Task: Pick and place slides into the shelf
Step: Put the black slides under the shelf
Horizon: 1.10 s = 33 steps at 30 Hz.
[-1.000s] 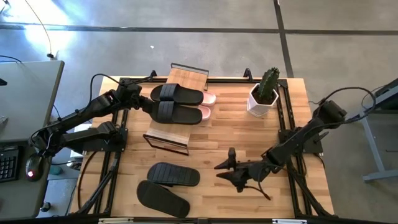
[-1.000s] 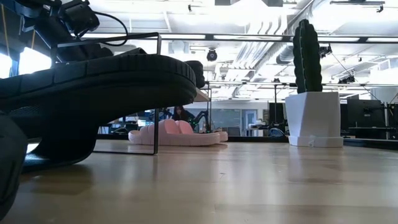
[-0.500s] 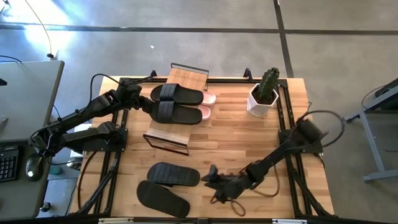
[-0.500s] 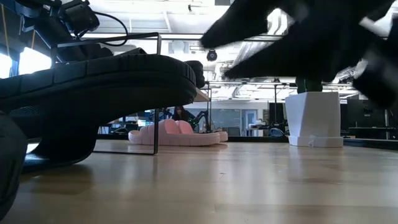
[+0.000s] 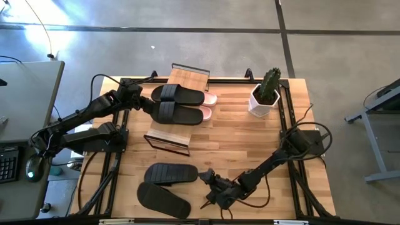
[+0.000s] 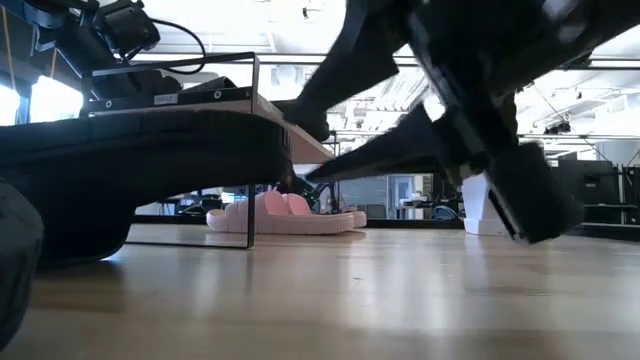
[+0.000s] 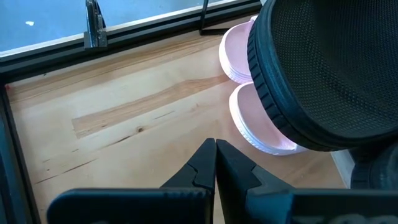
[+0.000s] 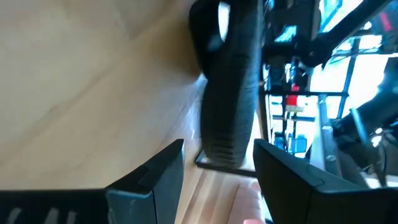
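Observation:
The shelf (image 5: 165,134) stands at the table's far left. Two black slides (image 5: 178,95) (image 5: 181,114) lie on its top boards, and pink slides (image 5: 209,99) lie beside it on the table. Two more black slides rest sole up near the front left, one (image 5: 170,174) just behind the other (image 5: 164,199). My right gripper (image 5: 205,187) is low over the table and open, its fingers (image 8: 152,177) standing on either side of the right end (image 8: 221,146) of the farther of these two. My left gripper (image 7: 216,146) is shut beside the shelf's left end. My right gripper comes nearly level from the table's right at the black slide's right end (image 8: 221,146), one finger on each side of it. I cannot tell whether either finger touches it. The slide lies upside down on its strap, its end raised off the table.
A white pot with a cactus (image 5: 264,100) stands at the far right. Black rails (image 5: 284,125) run along the table's left and right sides. Bare wood lies between the shelf and the pot. The right arm's cable (image 5: 250,200) loops near the front edge.
My right gripper has swung from the table's middle right toward the near left, sinking and rolling, and now sits at the black slide's right end. In the low view that slide's raised end sits lower and farther left than before. My left arm has kept still.

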Available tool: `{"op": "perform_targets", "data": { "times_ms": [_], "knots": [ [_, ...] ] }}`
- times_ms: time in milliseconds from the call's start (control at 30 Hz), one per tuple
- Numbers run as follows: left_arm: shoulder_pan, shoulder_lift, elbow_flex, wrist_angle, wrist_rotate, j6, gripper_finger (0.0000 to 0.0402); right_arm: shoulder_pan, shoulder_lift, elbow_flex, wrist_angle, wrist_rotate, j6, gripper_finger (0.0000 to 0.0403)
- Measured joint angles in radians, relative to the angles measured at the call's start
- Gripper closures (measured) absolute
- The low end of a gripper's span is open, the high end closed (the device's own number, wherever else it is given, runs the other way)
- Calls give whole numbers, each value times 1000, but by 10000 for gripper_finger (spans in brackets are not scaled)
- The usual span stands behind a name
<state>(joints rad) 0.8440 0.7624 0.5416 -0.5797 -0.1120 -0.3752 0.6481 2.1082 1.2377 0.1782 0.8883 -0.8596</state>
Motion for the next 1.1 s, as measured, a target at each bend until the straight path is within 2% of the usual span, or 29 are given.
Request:
{"op": "perform_targets", "data": {
  "times_ms": [200,367,567,1100],
  "knots": [
    [0,0,0,0,14,0,401,6,-1,1,44,-2,-39,221],
    [0,0,0,0,14,0,401,-13,-2,1,45,-85,-14,221],
    [0,0,0,0,15,0,401,-40,-2,1,51,-56,-17,221],
    [0,0,0,0,16,-1,401,-104,-2,0,118,-213,-32,222]
  ]
}}
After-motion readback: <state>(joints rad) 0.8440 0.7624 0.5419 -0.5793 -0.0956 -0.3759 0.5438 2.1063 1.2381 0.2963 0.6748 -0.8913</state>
